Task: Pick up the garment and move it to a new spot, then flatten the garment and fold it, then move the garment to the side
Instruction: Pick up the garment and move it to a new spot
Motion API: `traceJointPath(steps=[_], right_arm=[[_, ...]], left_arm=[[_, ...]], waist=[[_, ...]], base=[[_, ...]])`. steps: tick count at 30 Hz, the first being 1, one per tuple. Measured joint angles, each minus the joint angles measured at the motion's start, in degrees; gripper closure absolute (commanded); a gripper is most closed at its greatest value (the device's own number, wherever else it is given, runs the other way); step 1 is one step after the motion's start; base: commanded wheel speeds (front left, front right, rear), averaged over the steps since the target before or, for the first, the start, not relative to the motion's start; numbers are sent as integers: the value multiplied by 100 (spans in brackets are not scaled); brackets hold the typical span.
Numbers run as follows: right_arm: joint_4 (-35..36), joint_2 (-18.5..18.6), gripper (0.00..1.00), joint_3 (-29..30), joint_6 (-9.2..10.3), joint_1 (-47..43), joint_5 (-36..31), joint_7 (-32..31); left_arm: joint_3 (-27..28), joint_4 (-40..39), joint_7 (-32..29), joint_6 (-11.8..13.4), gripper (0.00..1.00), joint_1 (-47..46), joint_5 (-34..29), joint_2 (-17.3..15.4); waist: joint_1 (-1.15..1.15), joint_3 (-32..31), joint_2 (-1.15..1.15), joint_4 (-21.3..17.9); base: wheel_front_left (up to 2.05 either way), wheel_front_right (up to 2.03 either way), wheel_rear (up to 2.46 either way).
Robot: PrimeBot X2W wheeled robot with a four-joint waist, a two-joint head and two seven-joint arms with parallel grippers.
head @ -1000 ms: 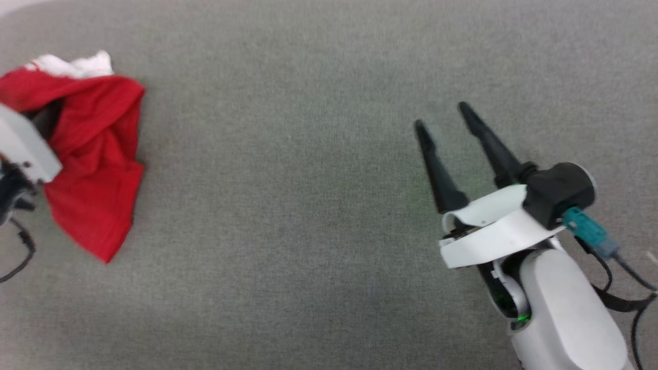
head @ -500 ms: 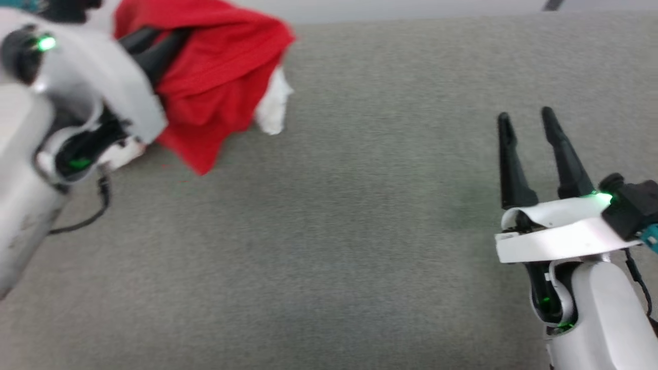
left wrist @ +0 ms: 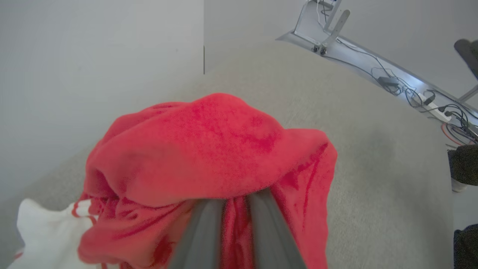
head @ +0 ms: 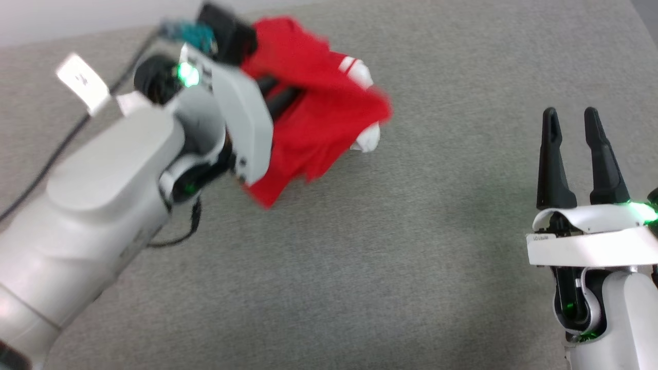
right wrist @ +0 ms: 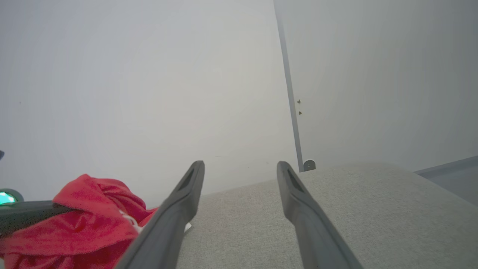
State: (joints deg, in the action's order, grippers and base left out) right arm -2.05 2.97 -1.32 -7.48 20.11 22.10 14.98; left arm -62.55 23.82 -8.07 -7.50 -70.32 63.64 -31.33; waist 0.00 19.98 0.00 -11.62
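The garment (head: 321,121) is a bunched red shirt with white sleeves (head: 361,73), hanging in a heap just above the grey padded surface (head: 360,246) at the upper middle of the head view. My left gripper (head: 288,95) reaches into it from the left and is shut on the red fabric. In the left wrist view the garment (left wrist: 209,149) drapes over both fingers (left wrist: 201,231), hiding their tips, and a white sleeve (left wrist: 44,231) hangs at the lower left. My right gripper (head: 570,115) stands open and empty at the right, well apart from the garment (right wrist: 86,220).
The grey surface ends at a pale wall (right wrist: 149,93) along its far side. A metal frame with cables and a power strip (left wrist: 392,78) lies beyond the surface's edge in the left wrist view. Black cables (head: 61,149) trail from my left arm.
The head camera has swung, shifting the whole picture. The left arm has carried the garment in from the far left toward the middle, closer to the right gripper. The right gripper stays open.
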Motion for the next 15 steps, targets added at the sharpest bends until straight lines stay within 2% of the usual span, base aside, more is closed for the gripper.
traceJointPath(steps=[3,8,15], right_arm=[[44,0,0,-1,0,-93,90,8],[97,-2,0,-51,0,-94,181,13],[157,-2,0,-111,0,-77,271,13]], left_arm=[[-342,41,-134,0,100,201,73,-198],[-871,59,-765,0,100,379,154,-672],[-971,-123,-1446,0,100,498,339,-923]], waist=[[0,69,0,-144],[0,193,0,-274],[0,338,0,-352]], base=[[0,0,0],[0,0,0],[0,0,0]])
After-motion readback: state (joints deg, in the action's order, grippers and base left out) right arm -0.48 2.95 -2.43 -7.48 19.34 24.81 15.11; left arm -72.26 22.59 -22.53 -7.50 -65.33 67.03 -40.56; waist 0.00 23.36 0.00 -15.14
